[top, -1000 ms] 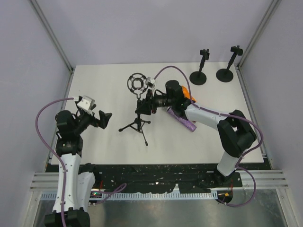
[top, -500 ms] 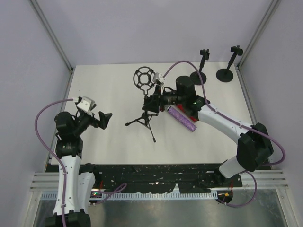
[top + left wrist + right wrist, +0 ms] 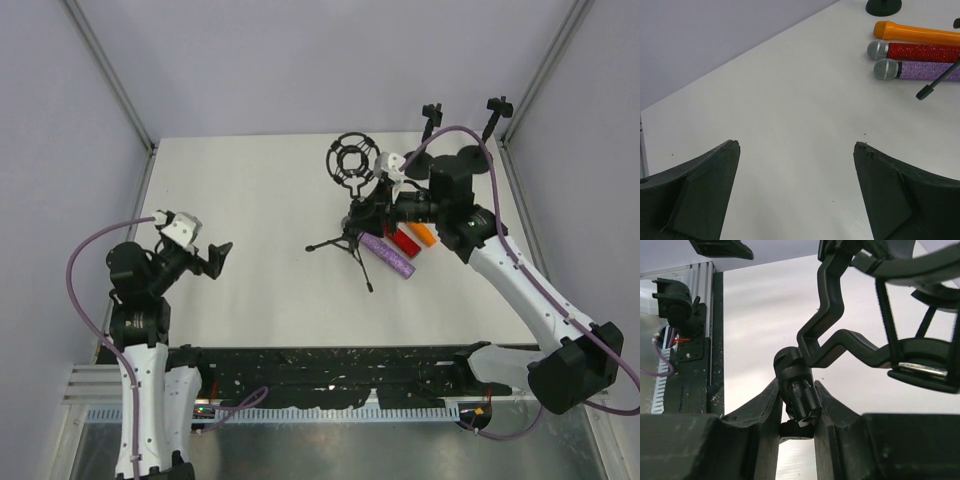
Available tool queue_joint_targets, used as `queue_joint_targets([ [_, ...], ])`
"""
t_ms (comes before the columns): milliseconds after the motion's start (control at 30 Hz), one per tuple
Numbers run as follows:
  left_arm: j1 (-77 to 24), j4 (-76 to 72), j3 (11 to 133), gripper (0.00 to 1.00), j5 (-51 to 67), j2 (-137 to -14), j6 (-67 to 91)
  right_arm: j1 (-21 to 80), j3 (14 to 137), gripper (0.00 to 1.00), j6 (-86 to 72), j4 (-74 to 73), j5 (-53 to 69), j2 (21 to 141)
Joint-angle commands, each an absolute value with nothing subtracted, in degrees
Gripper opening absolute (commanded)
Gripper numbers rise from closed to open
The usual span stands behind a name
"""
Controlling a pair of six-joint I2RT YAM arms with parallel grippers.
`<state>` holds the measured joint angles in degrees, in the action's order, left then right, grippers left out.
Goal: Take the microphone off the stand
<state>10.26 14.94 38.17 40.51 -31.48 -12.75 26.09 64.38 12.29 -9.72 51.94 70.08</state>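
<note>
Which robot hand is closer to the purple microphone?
Right. The right gripper holds the stand just beside the purple microphone; the left gripper sits open, far across the table.

Right of centre over the white flat table (image 3: pixel 240 200) is the black tripod microphone stand (image 3: pixel 352 235). Just right of it, side by side, lie the purple glitter microphone (image 3: pixel 390 257) lowest, the red glitter microphone (image 3: pixel 405 241), then the orange plastic microphone (image 3: pixel 425 234). 2 black round-base stands (image 3: pixel 468 157) occupy the upper right.

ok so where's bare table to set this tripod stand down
Bare: the left half of the table, between the left gripper and the tripod stand, back to the far edge. Crowded right of it: purple microphone, red microphone and orange microphone side by side, round-base stands behind.
</note>
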Motion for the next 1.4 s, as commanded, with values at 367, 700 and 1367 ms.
queue_joint_targets([
  [367, 10.7, 20.1, 36.5, 1.00, 41.9, -23.5, -14.4, 16.2, 52.7, 0.05, 21.5, -8.4, 37.9, 52.3],
  [700, 10.7, 19.2, 35.7, 1.00, 42.4, -25.7, -13.1, 4.3, 47.5, 0.05, 17.0, 3.4, 25.0, 49.9],
  [1367, 10.7, 17.8, 33.8, 1.00, 43.0, -25.2, -12.0, -11.3, 47.9, 0.05, -4.4, 22.7, 18.3, 64.8],
])
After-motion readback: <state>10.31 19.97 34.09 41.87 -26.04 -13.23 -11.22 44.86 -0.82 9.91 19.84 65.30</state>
